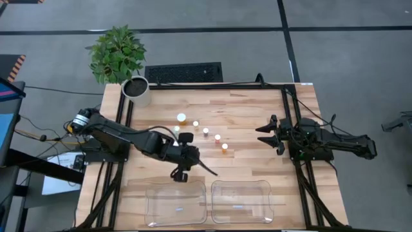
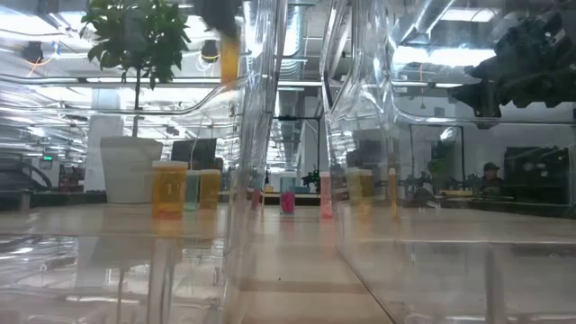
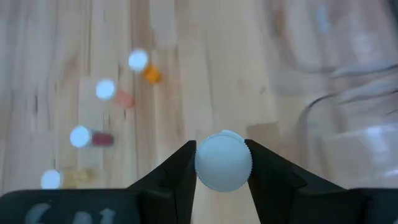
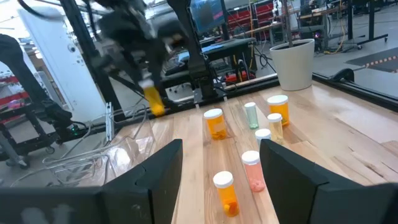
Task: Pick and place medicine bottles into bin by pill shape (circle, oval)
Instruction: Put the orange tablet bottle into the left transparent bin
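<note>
My left gripper [image 1: 180,171] is shut on an amber medicine bottle with a white cap [image 3: 223,160]. It holds the bottle above the table, just beyond the far rim of the left clear bin [image 1: 175,203]. The bottle also shows in the right wrist view [image 4: 153,101] and the low view [image 2: 229,54]. Several more bottles [image 1: 206,131] stand upright on their bases in a loose row at the table's middle. My right gripper [image 1: 267,135] is open and empty to the right of that row; it faces the bottles [image 4: 217,124]. My left gripper pinches the bottle's round white cap [image 3: 205,163] by its sides between the two fingers. The fingers come from above, pointing down. The amber body [image 4: 154,104] hangs below them, roughly upright and lifted clear of the table.
A second clear bin [image 1: 239,201] stands beside the left one at the table's near edge. A white plant pot [image 1: 136,90] with a green plant is at the far left corner. A black grille-like object [image 1: 183,72] lies behind the far edge.
</note>
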`<state>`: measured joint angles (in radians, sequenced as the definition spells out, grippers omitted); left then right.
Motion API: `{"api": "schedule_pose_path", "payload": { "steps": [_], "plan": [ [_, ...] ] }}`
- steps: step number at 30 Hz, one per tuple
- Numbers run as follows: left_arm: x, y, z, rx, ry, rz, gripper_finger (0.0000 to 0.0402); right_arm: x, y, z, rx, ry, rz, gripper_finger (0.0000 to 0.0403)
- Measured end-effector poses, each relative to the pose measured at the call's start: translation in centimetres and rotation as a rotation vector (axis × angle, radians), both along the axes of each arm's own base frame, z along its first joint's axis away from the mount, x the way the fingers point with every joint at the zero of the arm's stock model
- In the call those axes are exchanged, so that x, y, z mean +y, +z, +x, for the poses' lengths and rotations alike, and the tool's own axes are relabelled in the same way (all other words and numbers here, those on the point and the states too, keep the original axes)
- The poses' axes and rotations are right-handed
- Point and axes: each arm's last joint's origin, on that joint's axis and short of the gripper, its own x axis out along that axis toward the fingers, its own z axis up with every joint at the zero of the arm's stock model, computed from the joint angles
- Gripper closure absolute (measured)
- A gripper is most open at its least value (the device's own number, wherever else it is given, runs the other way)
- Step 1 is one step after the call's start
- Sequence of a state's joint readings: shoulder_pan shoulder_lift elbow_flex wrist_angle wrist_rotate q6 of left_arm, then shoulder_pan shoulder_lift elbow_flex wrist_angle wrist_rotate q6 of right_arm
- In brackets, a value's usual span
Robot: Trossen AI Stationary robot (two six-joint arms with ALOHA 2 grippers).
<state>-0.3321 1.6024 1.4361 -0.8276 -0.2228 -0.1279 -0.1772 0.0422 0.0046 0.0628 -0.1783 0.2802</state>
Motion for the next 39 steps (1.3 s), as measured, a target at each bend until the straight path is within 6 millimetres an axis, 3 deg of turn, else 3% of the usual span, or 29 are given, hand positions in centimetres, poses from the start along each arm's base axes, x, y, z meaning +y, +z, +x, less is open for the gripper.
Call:
{"api": "schedule_pose_path", "payload": {
  "steps": [6, 12, 20, 32, 39],
  "plan": [
    [-3.5, 3.5, -1.0, -0.089, -0.061, -0.075, 0.0284, 0.0, 0.0, 0.0, 0.0, 0.0, 0.0, 0.0178],
    [-6.7, 3.5, -2.6, -0.102, -0.003, -0.143, 0.0284, 0.0, 0.0, 0.0, 0.0, 0.0, 0.0, 0.0178],
    [-10.0, -0.1, -3.9, -0.151, 0.039, -0.217, 0.0284, 0.0, 0.0, 0.0, 0.001, 0.0, 0.0, 0.0178],
    [-10.5, -7.7, -7.3, 0.052, 0.279, -0.309, 0.0284, 0.0, 0.0, 0.0, 0.002, 0.001, 0.008, 0.0178],
    [-12.2, -9.2, -9.6, 0.097, 0.356, -0.395, 0.0284, 0.0, 0.0, 0.0, 0.002, 0.001, 0.008, 0.0178]
  ]
}}
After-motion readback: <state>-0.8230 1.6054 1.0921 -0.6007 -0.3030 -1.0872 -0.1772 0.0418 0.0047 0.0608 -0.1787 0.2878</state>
